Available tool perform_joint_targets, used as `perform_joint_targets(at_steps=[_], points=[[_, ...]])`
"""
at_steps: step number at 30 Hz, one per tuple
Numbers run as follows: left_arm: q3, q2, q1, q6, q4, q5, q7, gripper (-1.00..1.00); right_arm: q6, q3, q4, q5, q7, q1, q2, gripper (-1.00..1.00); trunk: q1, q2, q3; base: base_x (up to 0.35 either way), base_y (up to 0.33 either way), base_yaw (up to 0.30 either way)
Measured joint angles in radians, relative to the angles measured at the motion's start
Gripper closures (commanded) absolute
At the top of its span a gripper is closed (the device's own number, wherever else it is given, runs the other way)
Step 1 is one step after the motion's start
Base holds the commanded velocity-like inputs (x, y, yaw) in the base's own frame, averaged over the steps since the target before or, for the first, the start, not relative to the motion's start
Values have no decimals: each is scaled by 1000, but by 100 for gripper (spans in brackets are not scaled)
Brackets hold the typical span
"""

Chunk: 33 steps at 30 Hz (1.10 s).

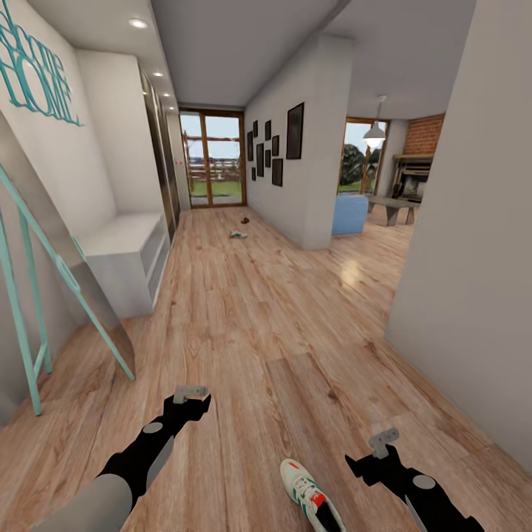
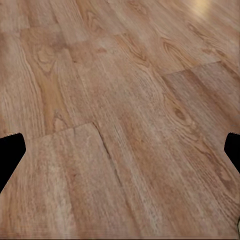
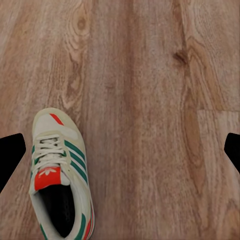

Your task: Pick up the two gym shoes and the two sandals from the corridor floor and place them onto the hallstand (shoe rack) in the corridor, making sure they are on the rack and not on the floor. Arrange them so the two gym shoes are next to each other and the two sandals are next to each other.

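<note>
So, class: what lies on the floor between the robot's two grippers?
In the head view, one gym shoe lies on the corridor floor between the left gripper and the right gripper, nearer the right one and touching neither.

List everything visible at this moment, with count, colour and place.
gym shoe: one near, off-white with green stripes and red tab, on the floor between the arms
far shoe: one, pale, down the corridor; type unclear
small brown item: one, beyond it; too small to identify
hallstand: one, pale grey, left wall
floor: light brown wood planks
picture frames: several, dark, right wall
left gripper: black, open, empty
right gripper: black, open, empty
</note>
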Motion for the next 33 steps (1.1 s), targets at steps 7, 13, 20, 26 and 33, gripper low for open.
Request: perform_joint_targets(at_steps=[7,13,20,26,33], points=[[0,0,0,-1,-1,-1,0,-100,0,0,-19,1,-1,0,0,-100,27,-49,-33,0,0,0],[0,0,0,-2,-1,0,-1,-100,0,0,-20,1,-1,0,0,-100,50,-91,-61,0,0,0],[0,0,0,-1,-1,0,0,-100,0,0,-20,0,-1,0,0,-100,77,-140,-94,0,0,73],[-1,0,0,-1,-1,0,0,-100,1,0,-20,0,-1,0,0,-100,90,-162,-123,0,0,160],[-1,0,0,-1,-1,0,0,-100,1,0,-20,0,-1,0,0,-100,93,-164,-159,0,0,184]])
